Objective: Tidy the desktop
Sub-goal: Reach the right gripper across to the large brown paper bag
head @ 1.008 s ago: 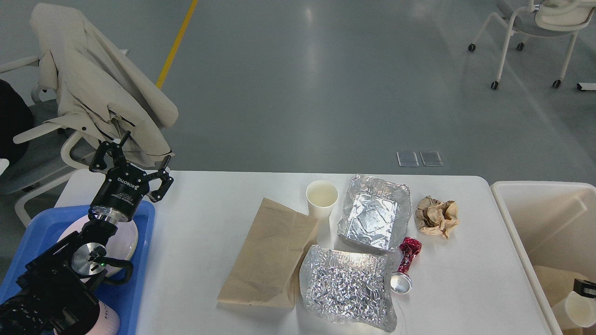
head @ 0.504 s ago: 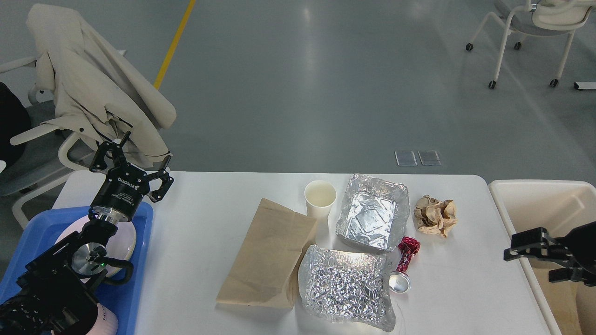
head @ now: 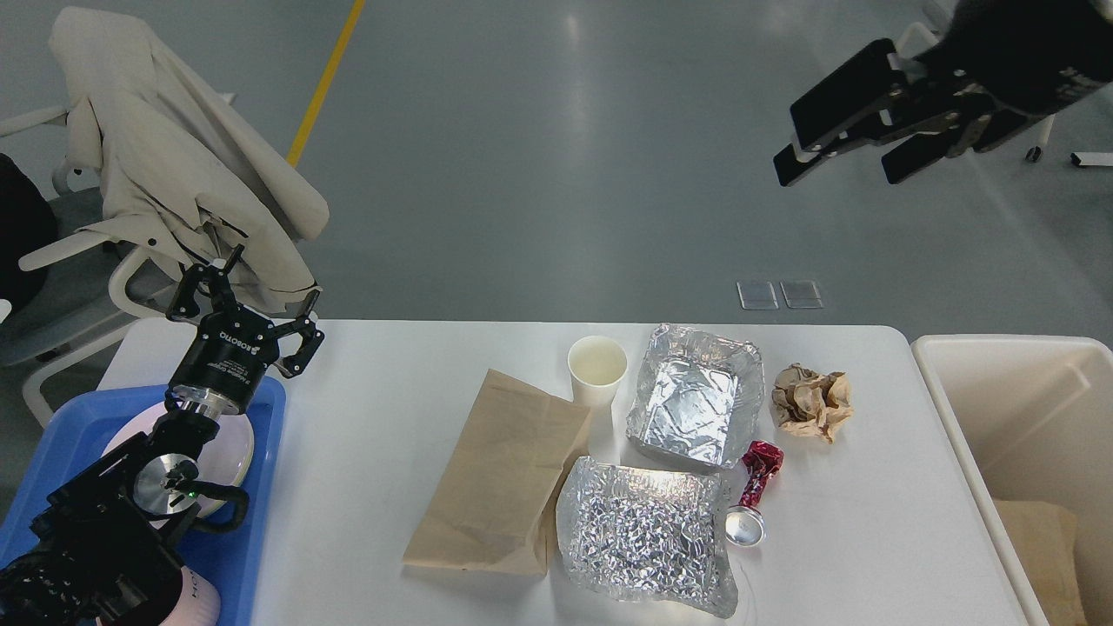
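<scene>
- Desktop [head: 391, 382]: white, round-cornered, filling the lower half of the head view; litter sits mid-table, right of centre.
- Landmark: paper cup [head: 597, 370], upright, empty as far as can be seen, near the far edge.
- Right gripper [head: 835, 130]: raised high beyond the far edge, up and to the right of the cup, well apart from every item; fingers spread, holding nothing.
- Left gripper [head: 248, 304]: far to the cup's left, over the far end of the blue tray [head: 271, 409]; fingers splayed, empty.
- Foil tray [head: 696, 396]: just right of the cup, open side up.
- Crumpled brown paper [head: 813, 400]: right of the foil tray, nearest the cream bin [head: 956, 409] at the table's right end.
- Foil sheet [head: 643, 535]: on the near side of the cup, its far edge meeting the foil tray.
- Red wrapper with metal cap [head: 758, 487]: right of the foil sheet, long axis running near-to-far.
- Brown paper bag [head: 509, 474]: flat, near-left of the cup, long axis near-to-far, its corner against the cup.
- Judgement: the right arm is nearer to the litter; everything lies below and to the left of its claw, path downward unobstructed.
</scene>
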